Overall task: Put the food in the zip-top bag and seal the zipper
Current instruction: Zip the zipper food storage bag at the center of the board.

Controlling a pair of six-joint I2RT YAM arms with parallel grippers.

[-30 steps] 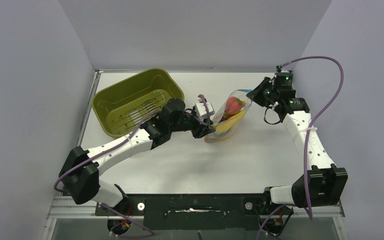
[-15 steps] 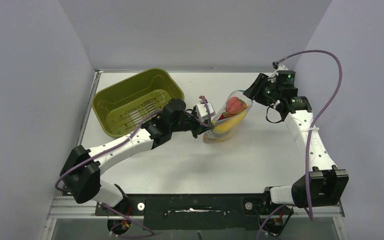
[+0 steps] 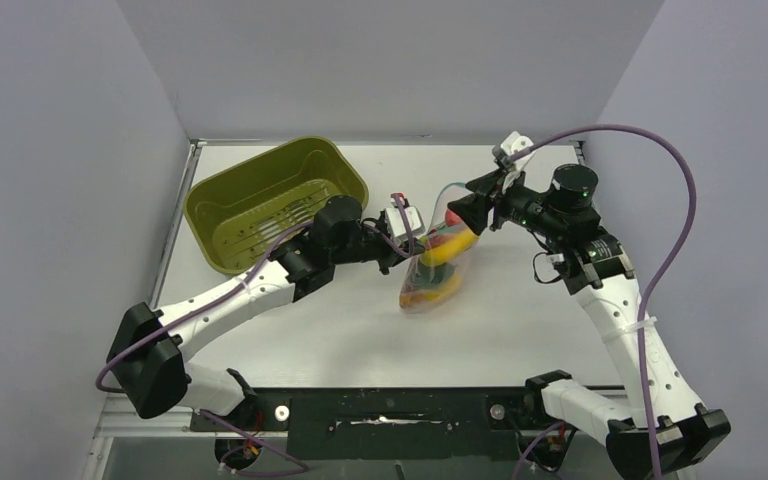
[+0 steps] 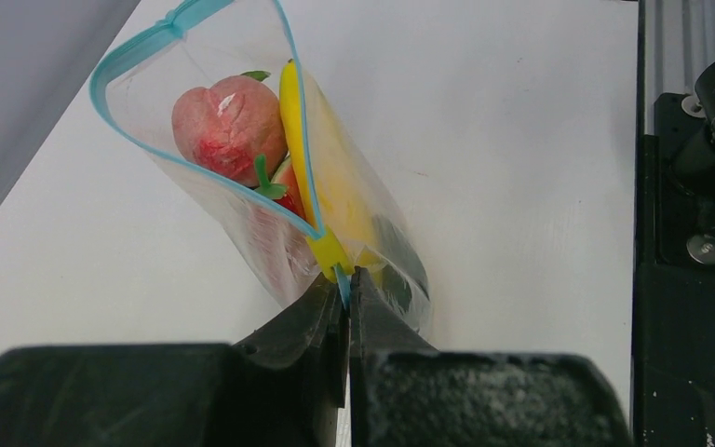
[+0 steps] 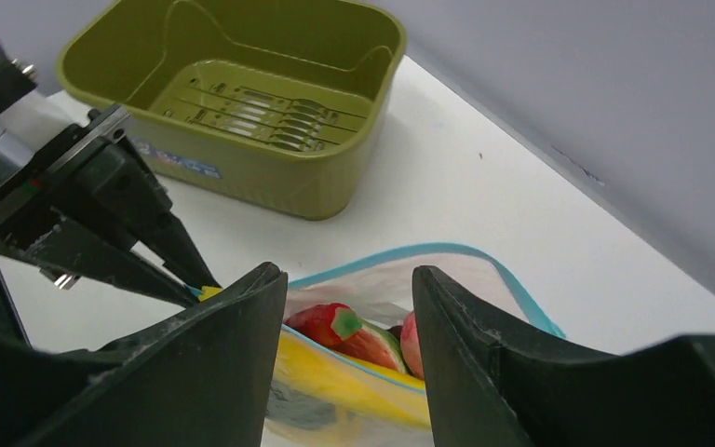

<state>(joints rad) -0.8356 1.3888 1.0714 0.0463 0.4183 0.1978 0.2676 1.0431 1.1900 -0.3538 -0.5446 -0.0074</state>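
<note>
The clear zip-top bag [image 3: 430, 275] stands tilted mid-table with its mouth gaping. Inside lies the food: a peach piece [image 4: 228, 116], a red piece [image 5: 330, 321] and a long yellow piece [image 4: 335, 177]. My left gripper [image 3: 412, 236] is shut on the near end of the light-blue zipper [image 4: 144, 39], just below its yellow tab [image 4: 328, 250]. The right gripper [image 3: 463, 212] hovers open right above the bag's mouth. In the right wrist view its fingers [image 5: 233, 326] straddle the mouth without touching it, and the zipper [image 5: 447, 249] arcs between them.
The olive-green bin [image 3: 260, 200] sits at the back left, close behind my left arm, with nothing inside it [image 5: 270, 182]. Grey walls enclose the table on the left, back and right.
The right gripper let go of the bag's far edge, opened, and swung left over the mouth. My left gripper closed on the zipper's end, and the bag tipped further over.
</note>
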